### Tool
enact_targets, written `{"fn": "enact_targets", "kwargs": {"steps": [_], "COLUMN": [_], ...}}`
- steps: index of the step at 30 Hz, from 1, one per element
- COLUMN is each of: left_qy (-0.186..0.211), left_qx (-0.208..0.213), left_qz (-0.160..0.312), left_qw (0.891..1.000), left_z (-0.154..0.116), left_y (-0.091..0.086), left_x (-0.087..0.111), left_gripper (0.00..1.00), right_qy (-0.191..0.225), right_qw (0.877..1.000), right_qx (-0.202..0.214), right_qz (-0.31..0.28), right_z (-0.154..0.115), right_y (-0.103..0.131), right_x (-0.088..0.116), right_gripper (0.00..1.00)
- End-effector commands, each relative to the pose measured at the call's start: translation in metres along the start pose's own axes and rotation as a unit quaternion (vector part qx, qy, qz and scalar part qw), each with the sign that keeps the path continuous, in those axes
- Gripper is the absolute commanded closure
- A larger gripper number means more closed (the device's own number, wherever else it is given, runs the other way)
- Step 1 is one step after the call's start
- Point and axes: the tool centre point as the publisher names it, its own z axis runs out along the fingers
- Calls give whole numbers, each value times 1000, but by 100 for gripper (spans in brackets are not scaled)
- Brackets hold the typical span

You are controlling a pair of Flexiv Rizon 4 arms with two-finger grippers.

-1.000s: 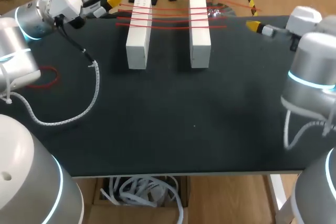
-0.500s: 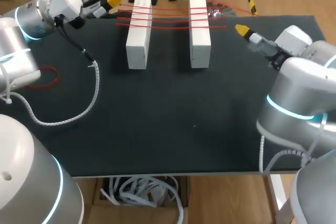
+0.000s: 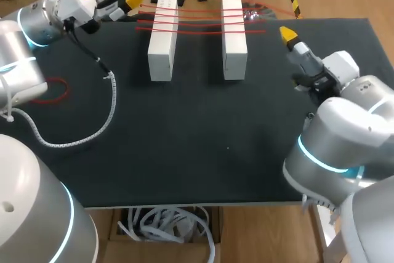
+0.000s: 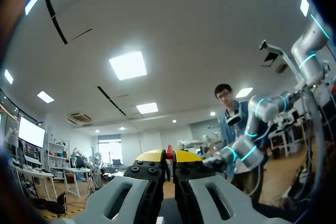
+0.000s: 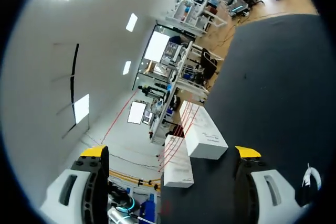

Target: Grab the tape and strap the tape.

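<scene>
Across the matte black table (image 3: 203,146), what differs from a second ago?

Mostly the right arm (image 3: 332,133). It has swung inward, and its smooth, rounded grey-white shell now bulks over the near right side. The left arm (image 3: 37,23) has stayed at the far left corner.

And the blocks?

Unmoved. The left block (image 3: 162,41) and the right block (image 3: 234,38) are plain white boxes, lying parallel and apart. Thin red tape (image 3: 200,20) runs taut in several strands across their far ends.

The grippers?

The right gripper (image 3: 285,32) sits near the right block, on its right. Its wrist view shows the fingers spread wide with nothing between them. The left gripper (image 4: 169,156) has its yellow tips pressed together, pinching a sliver of the red tape, just left of the left block's far end.
</scene>
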Motion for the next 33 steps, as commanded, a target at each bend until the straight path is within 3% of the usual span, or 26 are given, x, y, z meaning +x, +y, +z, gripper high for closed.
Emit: {"fn": "enact_targets", "kwargs": {"steps": [1, 18, 33], "left_qy": [1, 1, 1], "left_qx": [1, 1, 1], "left_qz": [0, 0, 0], "left_qw": [1000, 1000, 1000], "left_z": [-1, -1, -1], "left_y": [1, 1, 1], "left_x": [-1, -1, -1], "left_gripper": [100, 100, 100], "right_qy": [70, 123, 128], "right_qw": [993, 981, 969], "right_qx": [-61, -49, -46], "right_qz": [72, 139, 204], "right_z": [-3, 1, 1], "right_y": [-3, -18, -47], "right_x": [-3, 30, 45], "right_gripper": [0, 0, 0]}}
